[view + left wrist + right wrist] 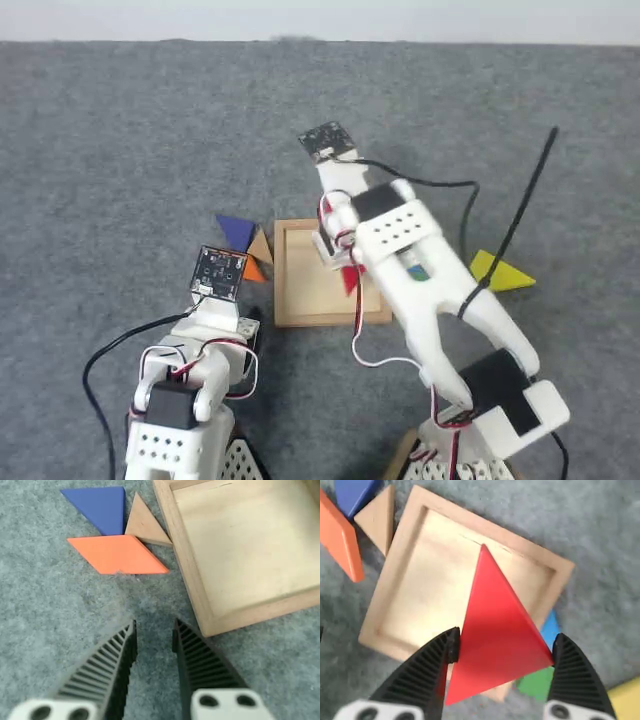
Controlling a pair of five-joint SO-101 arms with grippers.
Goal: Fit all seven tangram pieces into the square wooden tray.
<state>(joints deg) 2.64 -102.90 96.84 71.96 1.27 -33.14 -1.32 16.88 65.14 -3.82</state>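
The square wooden tray (300,316) (186,562) (394,575) lies mid-table with a bare floor. My right gripper (506,639) is shut on a big red triangle (497,630) (349,279), held over the tray's right side and overlapping its rim. Left of the tray, a blue triangle (235,231) (100,504), a tan triangle (263,245) (145,526) and an orange parallelogram (255,270) (117,555) lie together. My left gripper (155,626) hovers over the carpet near the tray's front left corner, slightly open and holding nothing.
A yellow triangle (501,272) (626,700) lies on the grey carpet right of the tray. A green piece (537,685) and a light blue piece (551,628) sit just outside the tray's right rim, under the right arm. Cables trail from both arms.
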